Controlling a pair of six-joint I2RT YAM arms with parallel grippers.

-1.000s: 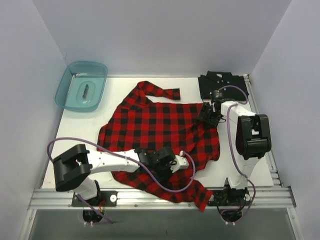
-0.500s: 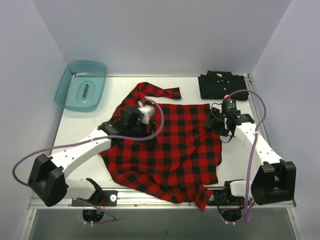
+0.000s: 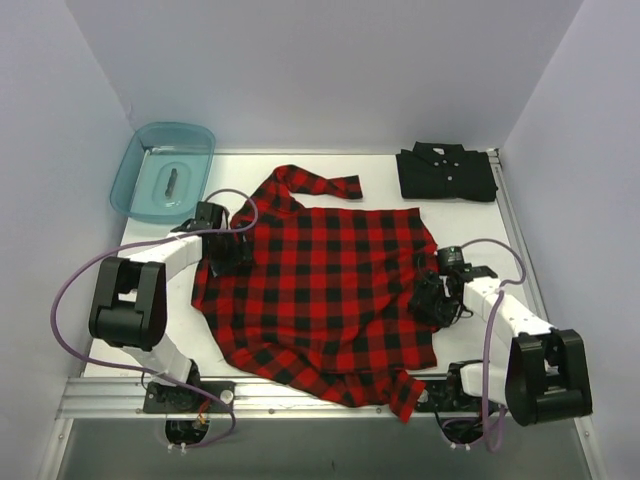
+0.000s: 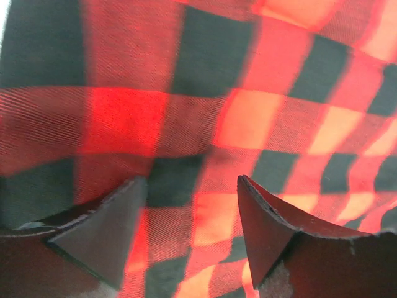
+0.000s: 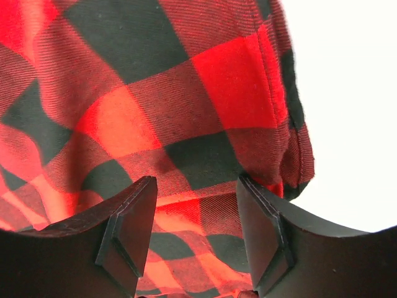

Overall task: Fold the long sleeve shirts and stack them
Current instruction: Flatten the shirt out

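The red-and-black plaid shirt (image 3: 330, 290) lies spread across the middle of the tabletop (image 3: 485, 240). One sleeve trails to the lower right of the top view, reaching the metal rail (image 3: 300, 395) at the bottom edge. The right fingers (image 5: 263, 236) sit at the shirt's right-hand edge, lower right of centre in the top view. They stand roughly half apart, and plaid cloth and its seamed border show through the gap. No cloth is pinched between them; whether the tips touch the fabric cannot be told. The left fingers (image 4: 99, 236) are higher in the top view, over the shirt's left shoulder area. They are spread wide with flat plaid fabric visible between and beneath them, and nothing is clamped. The shirt's other sleeve lies bent across the top of the garment, pointing right. Further up, at the upper right, the black shirt (image 3: 445, 172) rests folded into a compact rectangle with its collar uppermost, apart from the plaid shirt. At the upper left stands a translucent teal bin (image 3: 135, 180), on the tabletop's corner.
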